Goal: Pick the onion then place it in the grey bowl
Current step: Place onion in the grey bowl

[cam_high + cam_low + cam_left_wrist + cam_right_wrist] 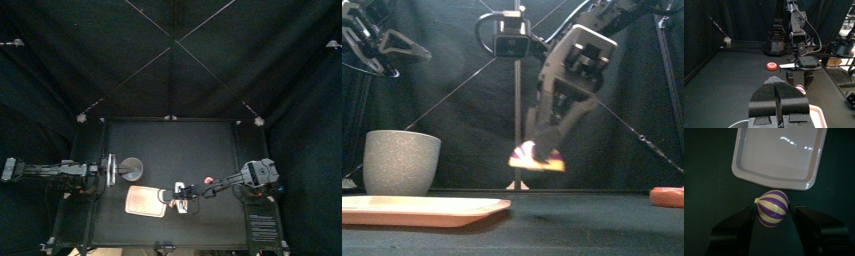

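The onion [773, 208], cream with purple stripes, sits between the jaws of my right gripper [774, 214], which is shut on it. In the front view the onion [535, 156] hangs above the table, right of the grey speckled cup [402, 161]. From above, the right gripper [185, 193] is just right of the pink tray [143, 203], and the cup [131, 168] stands behind the tray. My left gripper [777, 84] is shut on nothing and held high at the left [115, 168], above the cup.
A small red toy [210, 181] lies on the table right of the right gripper, also seen low at the right [667, 196]. The pink tray [422, 209] lies flat at the front left, below the cup.
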Motion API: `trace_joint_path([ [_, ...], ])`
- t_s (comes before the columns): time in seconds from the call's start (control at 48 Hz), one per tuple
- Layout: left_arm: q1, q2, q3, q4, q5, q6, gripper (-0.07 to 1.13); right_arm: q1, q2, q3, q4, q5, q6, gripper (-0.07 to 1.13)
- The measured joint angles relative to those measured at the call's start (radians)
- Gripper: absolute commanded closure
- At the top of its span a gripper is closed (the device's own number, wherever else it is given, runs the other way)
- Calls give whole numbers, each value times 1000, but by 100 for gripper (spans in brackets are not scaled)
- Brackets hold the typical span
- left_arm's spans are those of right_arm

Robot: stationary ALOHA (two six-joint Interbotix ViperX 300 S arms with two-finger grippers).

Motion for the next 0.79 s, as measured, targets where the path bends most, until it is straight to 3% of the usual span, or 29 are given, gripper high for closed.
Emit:
trace_joint_path([
  [0.167, 0, 0, 0, 0, 0, 2, 100, -72, 0, -80, -106, -31, 0, 22],
  [0.438, 2, 0, 0, 0, 0, 2, 100, -163, 48, -189, -209, -219, -3, 22],
  [0.792, 2, 0, 11, 0, 2, 3, 100, -242, 132, -225, -175, -541, 0, 21],
])
